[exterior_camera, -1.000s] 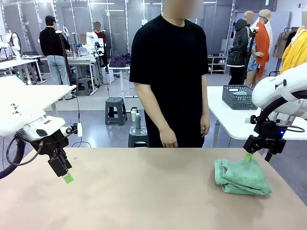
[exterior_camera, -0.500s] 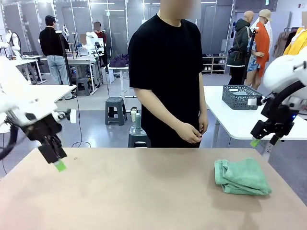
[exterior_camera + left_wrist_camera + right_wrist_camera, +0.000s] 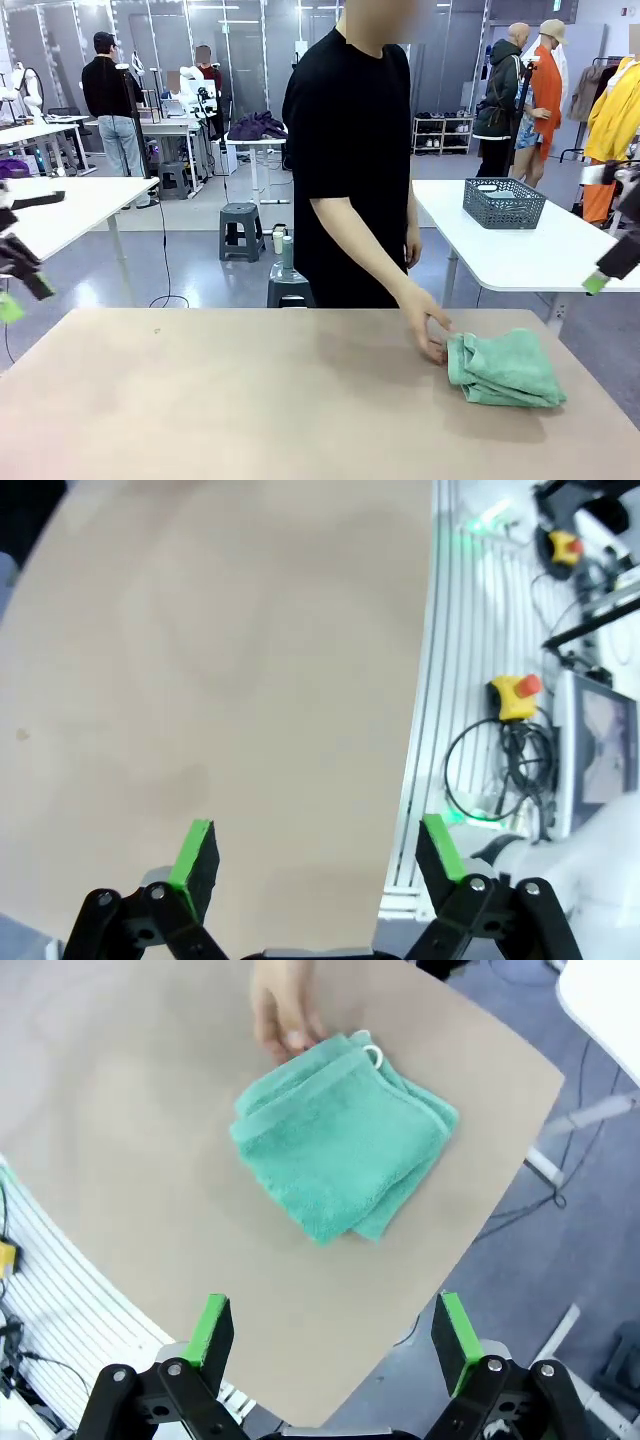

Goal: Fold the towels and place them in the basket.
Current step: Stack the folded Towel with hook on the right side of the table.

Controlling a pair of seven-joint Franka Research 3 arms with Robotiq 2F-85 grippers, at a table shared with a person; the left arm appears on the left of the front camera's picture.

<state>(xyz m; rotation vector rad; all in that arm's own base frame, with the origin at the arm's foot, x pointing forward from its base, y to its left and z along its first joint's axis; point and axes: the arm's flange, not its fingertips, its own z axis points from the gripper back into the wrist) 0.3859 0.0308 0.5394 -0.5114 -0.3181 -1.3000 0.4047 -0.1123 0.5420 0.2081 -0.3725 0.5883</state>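
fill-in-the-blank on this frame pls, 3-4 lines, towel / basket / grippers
1. The folded towel lies on the brown table, and the person's hand touches its ____ corner, as the front view shows it.
2. The basket stands on the ____ table behind.
3. The right gripper hangs above the towel with its jaws ____.
4. The left gripper holds ____.

Missing words: left; white; open; nothing

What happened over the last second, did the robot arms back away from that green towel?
Yes. Both arms pulled out to the table's sides: left gripper leftward, right gripper up and rightward, both open. The person's hand came down onto the folded towel. The towel and the basket kept their places.
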